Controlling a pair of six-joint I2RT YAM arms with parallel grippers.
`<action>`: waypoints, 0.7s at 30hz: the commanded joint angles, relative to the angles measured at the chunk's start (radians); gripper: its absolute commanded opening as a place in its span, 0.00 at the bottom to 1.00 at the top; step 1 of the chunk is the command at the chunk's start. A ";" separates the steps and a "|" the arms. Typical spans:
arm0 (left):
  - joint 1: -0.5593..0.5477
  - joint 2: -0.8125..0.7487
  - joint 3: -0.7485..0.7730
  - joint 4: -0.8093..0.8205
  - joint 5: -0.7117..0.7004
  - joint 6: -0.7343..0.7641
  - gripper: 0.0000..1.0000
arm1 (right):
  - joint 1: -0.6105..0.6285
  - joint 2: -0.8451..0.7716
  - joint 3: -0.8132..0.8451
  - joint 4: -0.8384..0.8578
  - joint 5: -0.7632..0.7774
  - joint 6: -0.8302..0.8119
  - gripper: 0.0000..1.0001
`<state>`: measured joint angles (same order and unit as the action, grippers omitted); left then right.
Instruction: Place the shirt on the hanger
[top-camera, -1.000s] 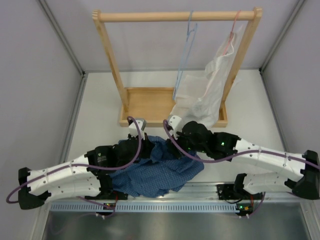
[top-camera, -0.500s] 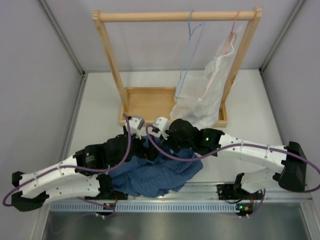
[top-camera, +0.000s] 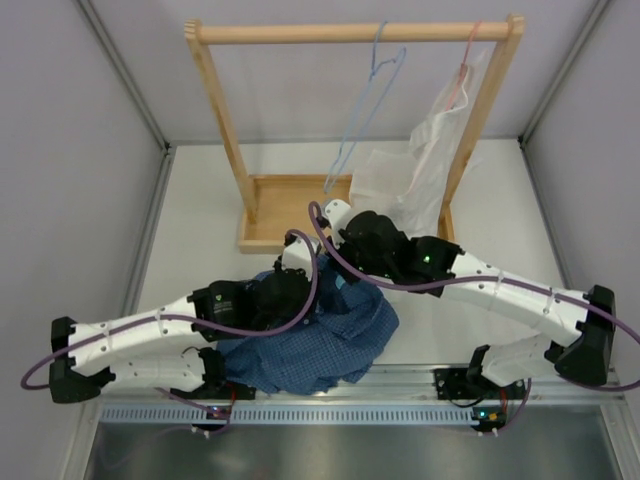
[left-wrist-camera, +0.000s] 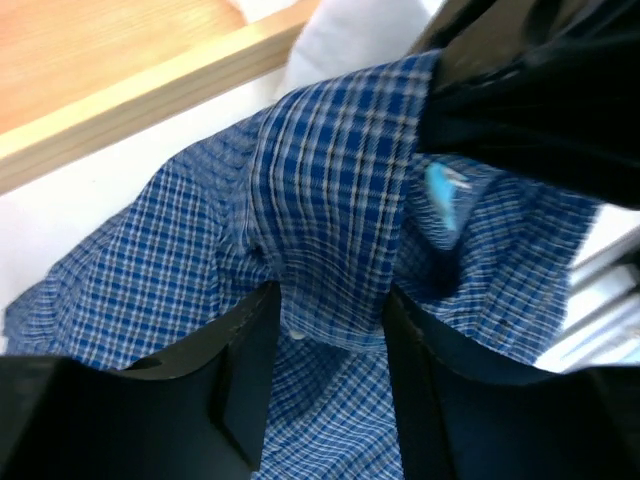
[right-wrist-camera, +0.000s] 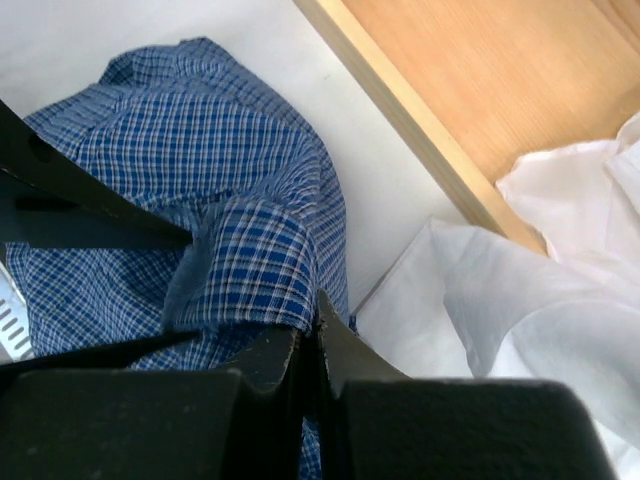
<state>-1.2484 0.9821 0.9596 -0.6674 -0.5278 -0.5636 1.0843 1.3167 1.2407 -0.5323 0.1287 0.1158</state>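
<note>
Heaped on table (top-camera: 200, 250) nr rack base (top-camera: 290, 205), shirt (top-camera: 310, 345) has one fold pinched tight by right gripper (right-wrist-camera: 310, 325), left gripper (left-wrist-camera: 330, 295) spread astride it; best close left before lifting twd hanger (top-camera: 365, 110).

Robotics laboratory test cell: left arm (top-camera: 130, 335) and right arm (top-camera: 520, 295) bolted to a metal rail (top-camera: 350, 412), white table (top-camera: 200, 225), grey enclosure panels (top-camera: 70, 150), wooden garment rack (top-camera: 300, 33).
</note>
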 joint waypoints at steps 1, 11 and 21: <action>-0.023 0.004 -0.007 -0.014 -0.156 -0.024 0.47 | -0.017 0.016 0.062 -0.047 -0.005 0.047 0.00; -0.026 0.079 -0.013 -0.017 -0.282 -0.048 0.47 | -0.029 0.052 0.080 -0.047 -0.035 0.068 0.00; -0.028 0.090 -0.024 0.023 -0.293 -0.076 0.35 | -0.040 0.061 0.106 -0.043 -0.067 0.130 0.00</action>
<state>-1.2720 1.0718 0.9455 -0.6800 -0.7864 -0.6258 1.0569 1.3792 1.2911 -0.5919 0.0868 0.2142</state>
